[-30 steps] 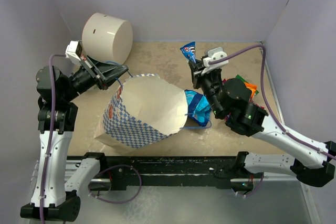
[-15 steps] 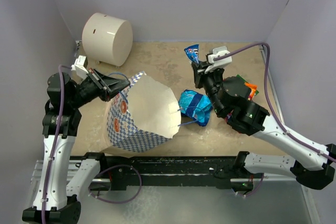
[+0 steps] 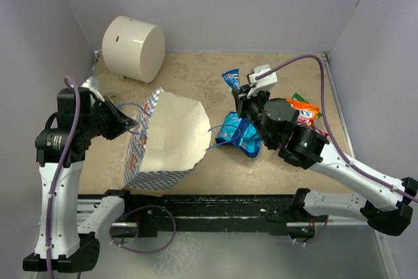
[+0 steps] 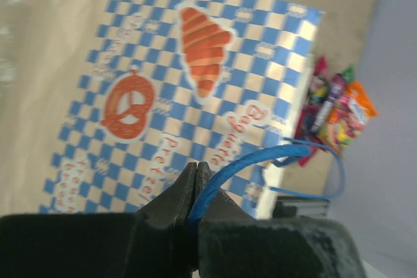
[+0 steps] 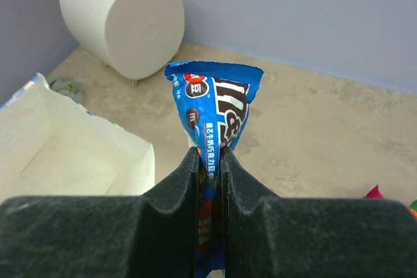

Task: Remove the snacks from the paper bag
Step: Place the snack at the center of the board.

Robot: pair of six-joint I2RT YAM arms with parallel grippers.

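Item, paper bag (image 3: 171, 134): blue-and-white checked with pretzel and croissant prints. It lies tipped on the tabletop (image 3: 192, 70) left of centre, cream mouth open toward my right arm. Item, left pincer (image 4: 195, 168): pressed together on the bag's blue cord handle (image 4: 260, 155), which I judge is what props that side of the mouth up. Item, right pincer (image 5: 208, 154): pinching a blue M&M's packet (image 5: 218, 105) by one end. The packet points out roughly level from the fingertips, raised above the tabletop, outside the bag and beyond its mouth. Item, crumpled blue packet (image 3: 238, 134): on the tabletop just beside the bag's mouth, outside it. Item, orange and red packets (image 3: 304, 110): a small pile near the right wall, well apart from the bag and partly hidden by my right arm. Item, cream cylinder (image 3: 134, 47): on its side at the back left, no part of the job. Status, as I judge it: most of the unloading is done, and one packet is in the grasp and not yet set down. From the right wrist, what shows of the bag's interior is bare cream paper. Part of the inside is out of view, so I log the bag as probably empty, not confirmed. Left to do: place the held packet with the others and check the hidden part of the bag.
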